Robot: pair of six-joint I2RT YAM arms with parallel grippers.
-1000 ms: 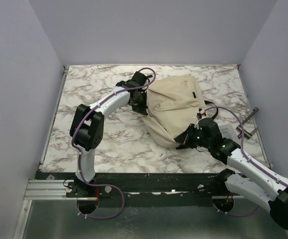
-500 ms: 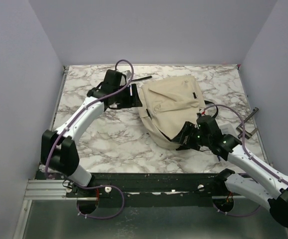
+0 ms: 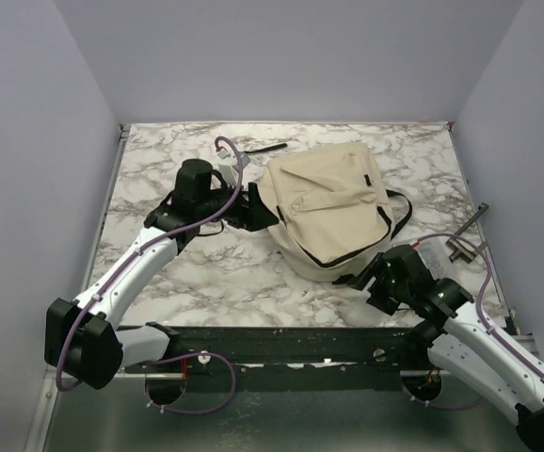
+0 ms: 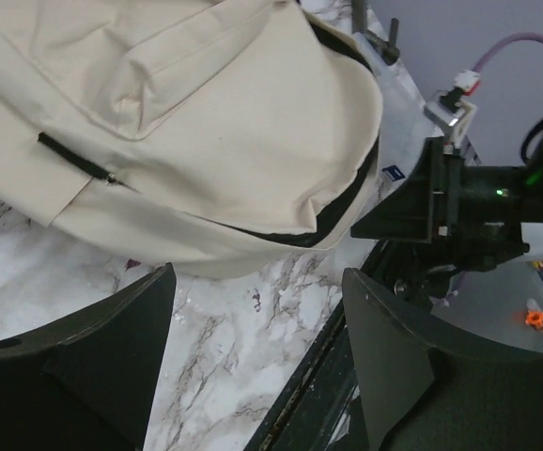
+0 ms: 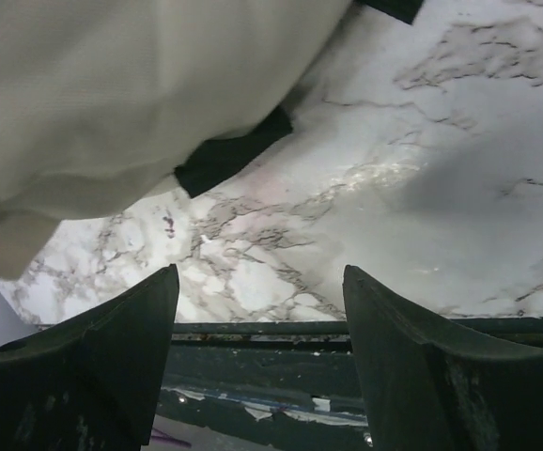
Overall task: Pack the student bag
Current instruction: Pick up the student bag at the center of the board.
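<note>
The cream-beige student bag [image 3: 328,202], black-strapped and black-zippered, lies slumped on the marble table [image 3: 159,169], with the left gripper [image 3: 253,207] and the right gripper [image 3: 372,275] both spread wide and empty beside it.

Top view is coming through evenly lit from above, sharp, only soft shadows sitting under the student bag [image 3: 324,202]. Right wrist is catching glare on the marble tabletop [image 5: 365,197]; close bag fabric is rendering soft and blurry there.
</note>
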